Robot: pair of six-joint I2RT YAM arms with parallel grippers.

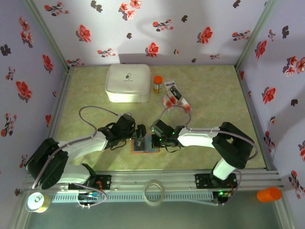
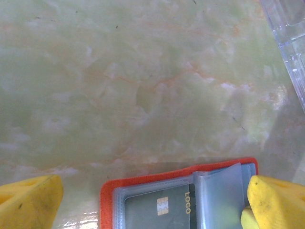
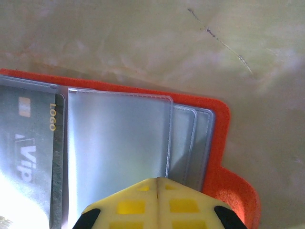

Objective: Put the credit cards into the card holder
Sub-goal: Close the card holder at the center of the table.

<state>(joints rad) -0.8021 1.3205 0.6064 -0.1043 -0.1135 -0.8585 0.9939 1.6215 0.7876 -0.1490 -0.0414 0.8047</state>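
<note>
The orange-red card holder [image 1: 145, 145] lies open on the table between my two grippers. Its light blue clear sleeves [image 3: 119, 138] are fanned out. One dark card marked LOGO [image 2: 159, 210] sits inside a left sleeve. My left gripper [image 2: 152, 202] is open and straddles the holder, its right finger [image 2: 274, 202] above the sleeves. My right gripper [image 3: 158, 191] is shut, its yellow tips resting over the sleeves with nothing visible between them. The other credit cards [image 1: 174, 94], dark ones and white ones with red blotches, lie in a loose pile farther back.
A big white rounded box [image 1: 127, 82] stands at the back left, with a small orange-capped bottle [image 1: 157, 84] beside it. A tape ring [image 1: 153, 192] lies on the front rail. A can [image 1: 37, 201] and an orange cup [image 1: 269, 194] sit off the table's front corners.
</note>
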